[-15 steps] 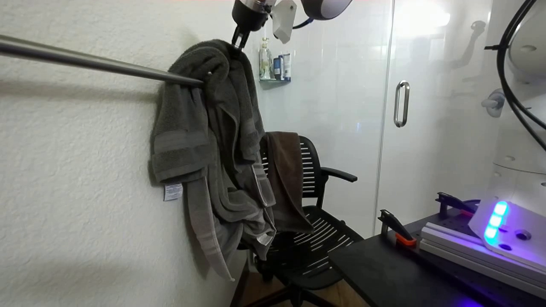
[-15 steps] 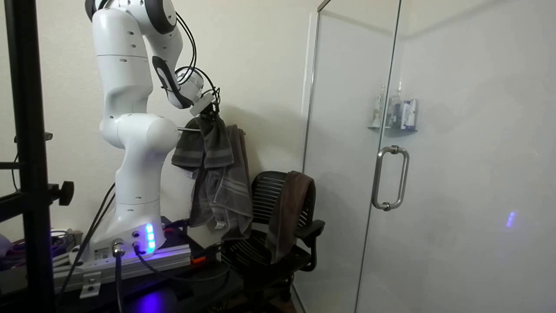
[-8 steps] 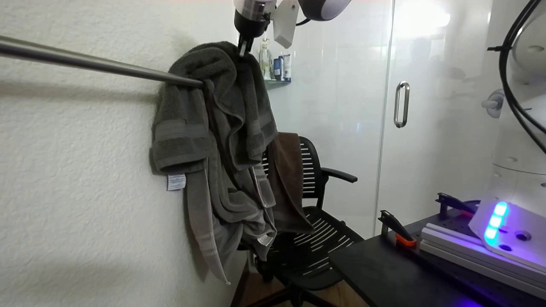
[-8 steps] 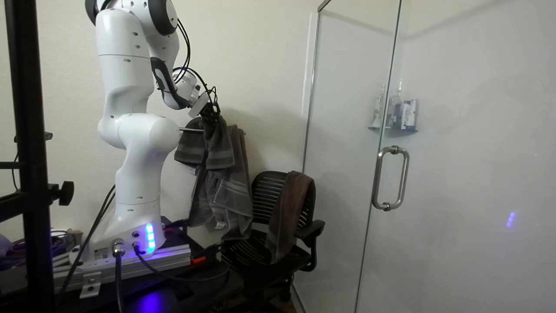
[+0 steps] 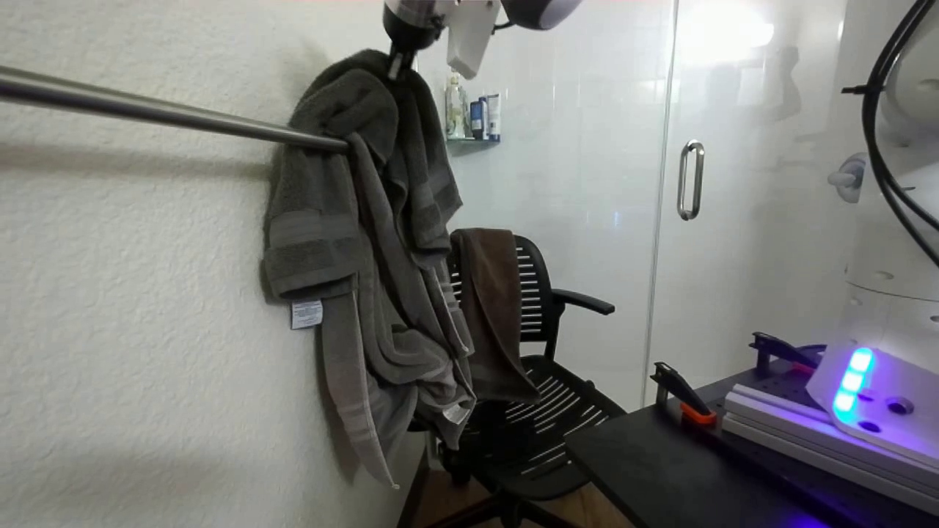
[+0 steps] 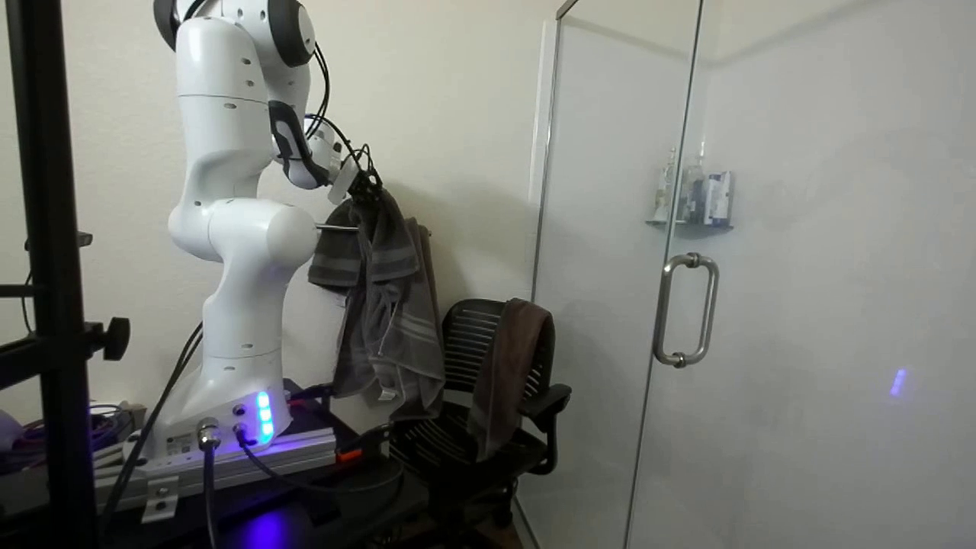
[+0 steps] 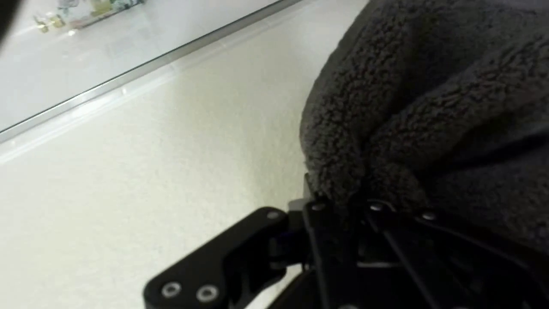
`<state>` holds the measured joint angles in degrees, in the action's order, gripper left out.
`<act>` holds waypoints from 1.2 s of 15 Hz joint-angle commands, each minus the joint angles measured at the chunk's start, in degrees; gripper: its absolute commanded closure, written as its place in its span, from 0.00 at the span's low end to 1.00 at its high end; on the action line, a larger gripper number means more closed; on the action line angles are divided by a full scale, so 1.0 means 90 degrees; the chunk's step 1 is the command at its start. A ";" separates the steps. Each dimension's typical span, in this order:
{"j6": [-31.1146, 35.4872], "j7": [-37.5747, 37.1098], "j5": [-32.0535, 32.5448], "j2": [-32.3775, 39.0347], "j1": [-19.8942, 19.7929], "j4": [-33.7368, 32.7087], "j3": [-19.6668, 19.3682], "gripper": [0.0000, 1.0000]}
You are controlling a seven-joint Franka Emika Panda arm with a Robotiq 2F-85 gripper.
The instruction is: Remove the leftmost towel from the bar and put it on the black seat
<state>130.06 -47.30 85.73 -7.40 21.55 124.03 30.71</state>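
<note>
Though still over the bar [image 5: 169, 114], towel [image 5: 367, 110] peak higher.

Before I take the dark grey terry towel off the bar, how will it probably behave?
Probably floppy: the dark grey terry towel hangs in loose folds below the end effector. Its nubbly pile may drag on the bar rather than slide freely. It could also tug the longer grey towel, which seems to hang against it.

No wording can be read; the pale tag [image 5: 307, 314] at seven o'clock on the dark grey towel [image 5: 367, 106] bears print too small to decipher.
</note>
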 commanded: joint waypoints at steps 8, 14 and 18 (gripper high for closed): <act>-0.4682 -0.2186 0.0724 0.2690 0.1549 -0.3467 0.0567 0.97; -0.5399 -0.2972 0.0793 0.3104 0.2290 -0.3927 -0.0017 0.88; -0.5163 -0.3050 0.0875 0.3221 0.2395 -0.4042 -0.0140 0.97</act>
<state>79.65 -75.17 94.03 22.37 41.82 87.35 31.96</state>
